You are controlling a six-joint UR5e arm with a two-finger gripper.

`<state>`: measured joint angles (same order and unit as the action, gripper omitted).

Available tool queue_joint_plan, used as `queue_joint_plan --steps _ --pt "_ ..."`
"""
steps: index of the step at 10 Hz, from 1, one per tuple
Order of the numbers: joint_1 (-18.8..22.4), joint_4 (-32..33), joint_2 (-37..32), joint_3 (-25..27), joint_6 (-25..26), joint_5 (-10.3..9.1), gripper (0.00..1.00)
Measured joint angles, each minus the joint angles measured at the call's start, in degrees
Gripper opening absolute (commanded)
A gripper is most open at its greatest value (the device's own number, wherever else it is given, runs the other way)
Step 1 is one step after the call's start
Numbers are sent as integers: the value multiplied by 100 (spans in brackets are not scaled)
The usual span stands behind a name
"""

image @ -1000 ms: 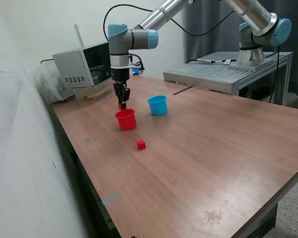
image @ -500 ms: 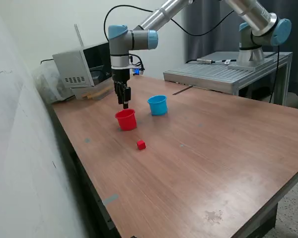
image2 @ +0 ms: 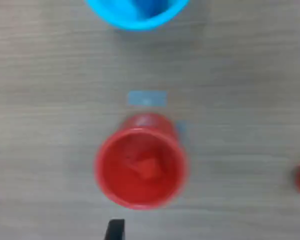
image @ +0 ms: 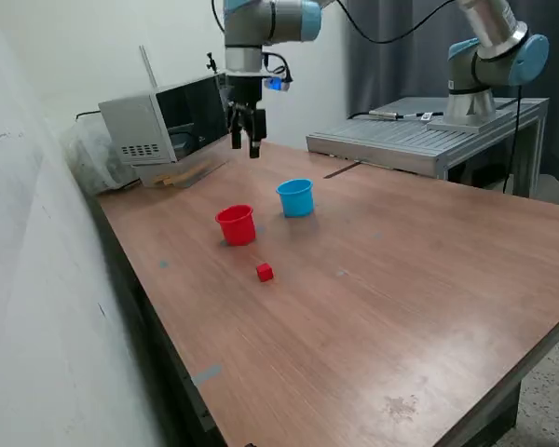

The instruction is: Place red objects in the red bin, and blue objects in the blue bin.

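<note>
The claw (image: 244, 140) hangs high, looks empty, how wide I cannot tell. 1 red cube (image: 265, 272) waits; a sloppy grab could knock the red cup (image: 236, 224).

Wooden worktop (image: 401, 279) beside a pale wall (image: 37, 279), with a grey microwave-like box (image: 158, 126), metal bench (image: 429, 135) and dark curtain (image: 391, 56) behind.

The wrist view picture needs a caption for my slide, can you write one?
Looking down on the red cup with a red cube inside, blue cup nearby.
</note>
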<state>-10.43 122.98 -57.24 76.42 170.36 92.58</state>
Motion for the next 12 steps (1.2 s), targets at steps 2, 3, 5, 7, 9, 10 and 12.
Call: queue_joint_plan --steps 2,3,5,7,9,10,12 --pt "518 -148 -740 418 -32 -18 100" --pt "786 -172 -887 495 37 -51 100" --pt "1070 -172 -602 163 291 -159 100" --pt "1139 -149 280 -701 588 -197 100" --pt "1133 -44 1240 -1474 812 -204 100" --pt "1118 83 1620 -1686 862 -205 100" --pt "1094 288 2159 -1916 946 -201 100"
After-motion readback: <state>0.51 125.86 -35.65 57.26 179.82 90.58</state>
